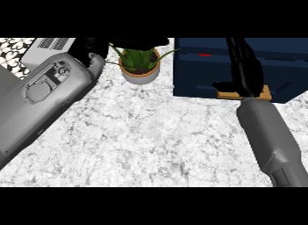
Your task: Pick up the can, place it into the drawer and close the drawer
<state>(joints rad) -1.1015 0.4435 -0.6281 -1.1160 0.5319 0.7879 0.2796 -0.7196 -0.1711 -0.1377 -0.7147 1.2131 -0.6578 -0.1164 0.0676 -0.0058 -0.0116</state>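
Nearest the lower edge, two grey forearms are entering over the counter [149,145], a white stone-look top with fine grey veining. The left forearm [36,105] is lying as a broad, smooth shell with a round recessed plate and dark fittings near the wrist; its lower end is being cut off by the left edge. The right forearm [273,140] is running up as a narrower rounded tube, cut off at the bottom right.

Mid-distance: the right hand [245,72] is stretching up from its wrist with long black fingers lying straight and together, extended rather than curled, holding nothing visible. It is overlapping the front of the drawer unit [202,74], a dark navy box with flat faces. A tan wooden edge [229,94] is showing at the wrist, at the unit's base; what it belongs to is unclear.

The left hand [91,48] is showing only as a black mass at the wrist, against the top edge; its finger pose cannot be told.

Farther back, a potted plant [140,63] is standing between the two hands: spiky green leaves in a round pale grey pot with a terracotta-toned rim, touching neither. A dark rounded shape is overhanging it at the top edge, unidentifiable.

At far left, a pale ridged appliance [49,46] and a black-and-white patterned surface [7,48] are being partly hidden by the left arm.

Only a small red bit of the can is visible, inside the open drawer.
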